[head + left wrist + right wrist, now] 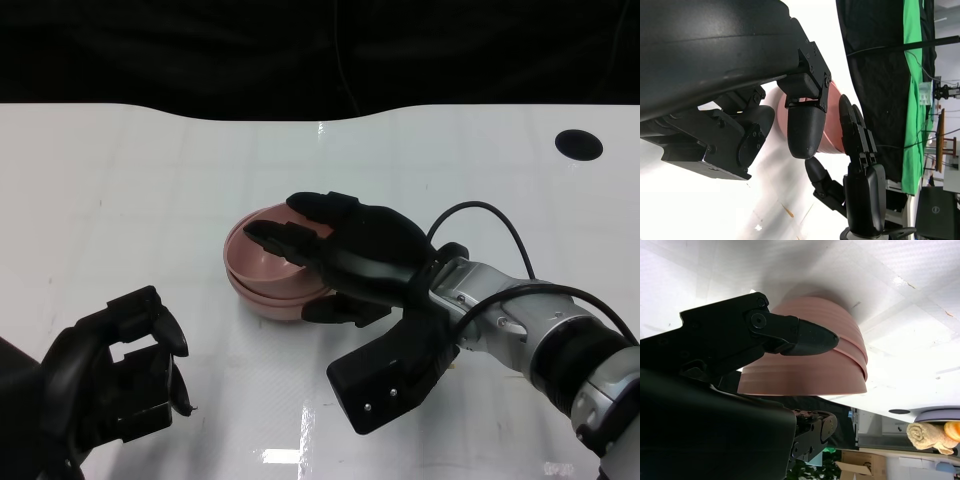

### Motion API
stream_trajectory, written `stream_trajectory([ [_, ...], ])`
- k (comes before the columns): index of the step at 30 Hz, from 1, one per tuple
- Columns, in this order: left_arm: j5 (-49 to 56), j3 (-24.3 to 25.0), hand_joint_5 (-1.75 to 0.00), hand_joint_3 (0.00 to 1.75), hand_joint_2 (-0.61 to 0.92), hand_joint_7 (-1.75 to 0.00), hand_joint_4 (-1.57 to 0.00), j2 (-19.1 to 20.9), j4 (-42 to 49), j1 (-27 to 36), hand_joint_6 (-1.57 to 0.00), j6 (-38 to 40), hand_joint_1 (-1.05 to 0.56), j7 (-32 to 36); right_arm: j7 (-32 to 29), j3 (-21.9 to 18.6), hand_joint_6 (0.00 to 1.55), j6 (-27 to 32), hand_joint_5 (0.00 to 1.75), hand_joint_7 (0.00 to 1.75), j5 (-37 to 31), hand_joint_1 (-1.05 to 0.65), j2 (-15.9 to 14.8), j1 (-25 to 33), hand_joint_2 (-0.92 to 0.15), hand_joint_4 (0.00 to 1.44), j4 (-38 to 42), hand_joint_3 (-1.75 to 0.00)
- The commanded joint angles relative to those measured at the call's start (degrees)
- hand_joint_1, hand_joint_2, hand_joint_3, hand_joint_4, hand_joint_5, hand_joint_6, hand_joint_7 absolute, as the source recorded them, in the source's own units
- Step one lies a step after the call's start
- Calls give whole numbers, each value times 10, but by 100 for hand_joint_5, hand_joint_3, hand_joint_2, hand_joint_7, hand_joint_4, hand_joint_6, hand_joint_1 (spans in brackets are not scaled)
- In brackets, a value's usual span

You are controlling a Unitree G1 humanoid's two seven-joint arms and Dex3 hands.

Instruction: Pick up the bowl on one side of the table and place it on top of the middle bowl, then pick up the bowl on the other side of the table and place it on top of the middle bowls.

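Note:
A stack of pink bowls (262, 272) stands at the middle of the white table (120, 200); I make out at least two nested rims. My right hand (362, 256) reaches in from the right and is open at the top bowl, fingers over its rim and into the inside, thumb low by the outer wall. In the right wrist view a fingertip (812, 338) is in front of the pink wall of the stack (805, 371). My left hand (122, 382) hovers at the near left, apart from the stack, fingers apart and holding nothing. The left wrist view shows the stack (832, 132) beyond my left hand (750, 115), with the right hand (860, 165) at it.
A round black hole (578, 144) lies in the table at the far right. A black cable (490, 212) loops above my right forearm. The table's far edge meets a dark backdrop. A rolled towel (925, 435) lies off the table in the right wrist view.

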Motion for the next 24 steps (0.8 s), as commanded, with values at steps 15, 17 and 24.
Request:
stream_trajectory([
  [15, -1, 14, -175, 131, 65, -175, -84, 8, 13, -9, -69, -2, 21, 3, 34, -124, 6, 2, 0, 2, 77, -48, -174, 168, -92, 0, -305, -47],
  [17, 4, 14, -175, 130, 65, -175, -84, 12, 10, -10, -69, 6, 20, 7, 43, -145, 8, 3, 0, 3, 90, -48, -190, 198, -92, 0, -345, -47],
  [24, -1, 20, -175, 130, 67, -175, -83, 14, 17, -15, -67, 8, 21, 1, 14, -213, 39, -38, 13, 9, 150, -37, -193, 291, -89, 34, -409, -39],
])
